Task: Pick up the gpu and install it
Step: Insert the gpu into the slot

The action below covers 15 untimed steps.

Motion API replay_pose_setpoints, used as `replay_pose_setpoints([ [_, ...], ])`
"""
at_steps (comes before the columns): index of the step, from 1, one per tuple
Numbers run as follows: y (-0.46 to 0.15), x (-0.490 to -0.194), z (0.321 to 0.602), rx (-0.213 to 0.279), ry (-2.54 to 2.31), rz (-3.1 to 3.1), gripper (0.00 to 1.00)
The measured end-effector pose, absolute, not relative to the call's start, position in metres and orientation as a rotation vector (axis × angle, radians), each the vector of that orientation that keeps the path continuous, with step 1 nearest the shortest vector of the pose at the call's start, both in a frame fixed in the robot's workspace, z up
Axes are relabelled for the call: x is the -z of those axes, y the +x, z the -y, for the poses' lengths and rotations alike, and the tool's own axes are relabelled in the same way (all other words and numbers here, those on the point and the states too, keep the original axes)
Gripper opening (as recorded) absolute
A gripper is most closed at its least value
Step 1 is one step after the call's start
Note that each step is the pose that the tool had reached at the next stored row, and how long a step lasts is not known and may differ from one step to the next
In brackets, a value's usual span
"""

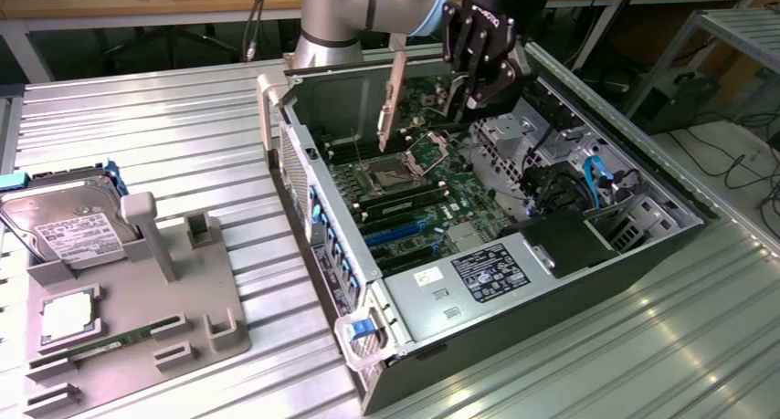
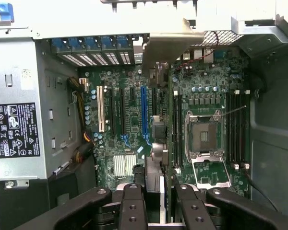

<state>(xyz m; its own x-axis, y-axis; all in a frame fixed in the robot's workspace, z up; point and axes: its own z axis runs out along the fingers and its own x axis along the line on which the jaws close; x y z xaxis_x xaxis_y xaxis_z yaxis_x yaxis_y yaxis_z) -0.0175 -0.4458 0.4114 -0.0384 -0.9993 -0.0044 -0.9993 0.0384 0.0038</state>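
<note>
The gpu (image 1: 393,95) hangs edge-on over the open computer case (image 1: 288,141), its silver bracket pointing down toward the motherboard (image 1: 408,195). My gripper (image 1: 469,95) is shut on the card's far end, above the back part of the case. In the wrist view the gpu (image 2: 157,143) runs as a thin edge away from my gripper (image 2: 158,189), with its bracket (image 2: 170,45) at the far end. It hovers beside the blue slot (image 2: 144,110), between that slot and the CPU socket (image 2: 204,136), and is clear of the board.
A power supply (image 1: 488,273) fills the near end of the case, with drive bays and blue cables (image 1: 597,177) on the exterior view's right. On the exterior view's left a grey fixture (image 1: 183,282) carries a hard drive (image 1: 61,223), a CPU (image 1: 68,314) and a memory stick (image 1: 110,341).
</note>
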Motion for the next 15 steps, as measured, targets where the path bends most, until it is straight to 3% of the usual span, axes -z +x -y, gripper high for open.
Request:
replay_pose_setpoints([
  [15, -0.0175, -0.4076, 0.4458, -0.009, -2.178, -2.263, 0.28],
])
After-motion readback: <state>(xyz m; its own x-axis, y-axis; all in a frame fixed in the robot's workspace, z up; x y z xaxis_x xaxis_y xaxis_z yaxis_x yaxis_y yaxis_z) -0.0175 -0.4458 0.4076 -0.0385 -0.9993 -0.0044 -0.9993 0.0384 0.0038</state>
